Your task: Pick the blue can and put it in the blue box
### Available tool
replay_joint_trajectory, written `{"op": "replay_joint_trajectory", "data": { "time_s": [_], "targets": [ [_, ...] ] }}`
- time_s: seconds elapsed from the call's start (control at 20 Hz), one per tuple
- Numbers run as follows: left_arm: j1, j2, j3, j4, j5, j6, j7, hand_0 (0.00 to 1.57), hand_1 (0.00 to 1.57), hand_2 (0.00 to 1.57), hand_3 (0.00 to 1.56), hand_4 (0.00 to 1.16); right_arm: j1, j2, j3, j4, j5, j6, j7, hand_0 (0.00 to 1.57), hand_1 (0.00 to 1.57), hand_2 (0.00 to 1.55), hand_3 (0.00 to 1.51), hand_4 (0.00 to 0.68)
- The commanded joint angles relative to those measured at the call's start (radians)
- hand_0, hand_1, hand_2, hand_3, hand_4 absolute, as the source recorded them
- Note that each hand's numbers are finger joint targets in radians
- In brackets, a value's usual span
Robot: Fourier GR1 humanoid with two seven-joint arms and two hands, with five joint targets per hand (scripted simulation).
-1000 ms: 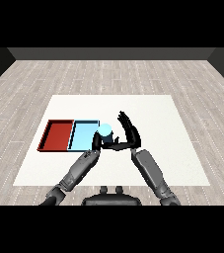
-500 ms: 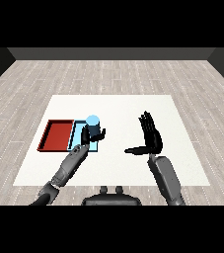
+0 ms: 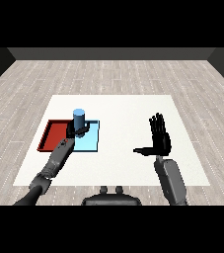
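item: white rectangular table (image 3: 128,106), standing on a pale wood-plank floor (image 3: 182,74).

item: flat red tray (image 3: 52,132), toward the table's left side; its right edge touches the next entry.

item: flat light blue tray (image 3: 91,141), just beside the red tray on its right, the two lying side by side.

item: small blue cylindrical can (image 3: 79,117), upright, held above the far-left part of the light blue tray, about over the seam between the two trays (whether its base touches the tray floor cannot be told, the fingers hide it).

item: left hand (image 3: 76,130), black, on a grey forearm coming in from the lower left corner; fingers curled round the lower part of the blue can, top of the can standing clear above the hand.

item: right hand (image 3: 160,141), black, on a grey forearm coming in from the lower right; raised over bare table well apart from the trays, fingers straight and pointing up and away, thumb stretched out to the left, holding nothing.
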Motion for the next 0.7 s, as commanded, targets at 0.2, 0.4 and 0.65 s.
{"op": "replay_joint_trajectory", "data": {
  "time_s": [0.2, 0.4, 0.65],
  "targets": [
    [-0.176, -0.039, -0.005, 0.379, -0.087, -0.022, 0.082, 1.57, 1.57, 1.57, 1.48, 1.03, 0.004, 0.028, -0.041, 0.150, -0.038, 0.080, -0.106, 0.00, 0.00, 0.00, 0.00, 0.000],
    [-0.158, -0.102, 0.036, 0.493, -0.078, -0.002, 0.000, 1.57, 1.57, 1.57, 1.47, 0.98, -0.077, 0.051, -0.046, 0.219, -0.006, 0.034, -0.081, 0.00, 0.00, 0.00, 0.00, 0.000],
    [-0.151, -0.106, 0.086, 0.564, -0.046, -0.001, 0.021, 1.15, 1.15, 1.14, 1.06, 0.89, -0.084, 0.029, -0.077, 0.246, -0.019, 0.049, -0.073, 0.00, 0.00, 0.00, 0.00, 0.000]
  ]
}}
